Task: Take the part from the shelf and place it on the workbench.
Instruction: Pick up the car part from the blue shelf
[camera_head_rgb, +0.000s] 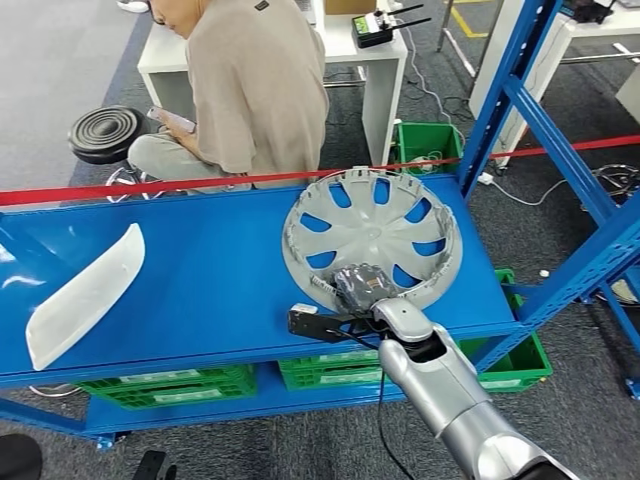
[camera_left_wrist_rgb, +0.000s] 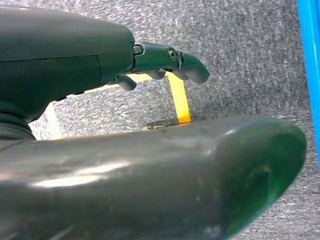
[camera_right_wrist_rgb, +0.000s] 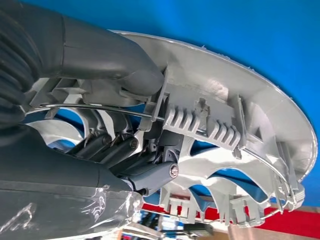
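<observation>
Nothing readable here tbh. The green bins (camera_head_rgb: 189, 388) under the blue shelf (camera_head_rgb: 204, 280) have white labels on the front, but the print's too small and blurry to make out. Black device (camera_head_rgb: 371, 30) on the white worktop (camera_head_rgb: 355, 55) has a green display, can't read it either. No brands or nos. anywhere.

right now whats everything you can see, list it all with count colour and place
wheel cover: 1, grey, right part of blue shelf, gripped at its near rim
curved panel: 1, white, left end of shelf
shelf: 1, blue, across the middle
crates: several, green, under and behind the shelf
tape barrier: 1, red, beyond the shelf
person: 1, beige top, seated behind shelf
stool: 1, black, beside the person
tables: at least 2, white, far side
right hand: grips the wheel cover
left hand: dark, over grey floor, holding nothing
</observation>
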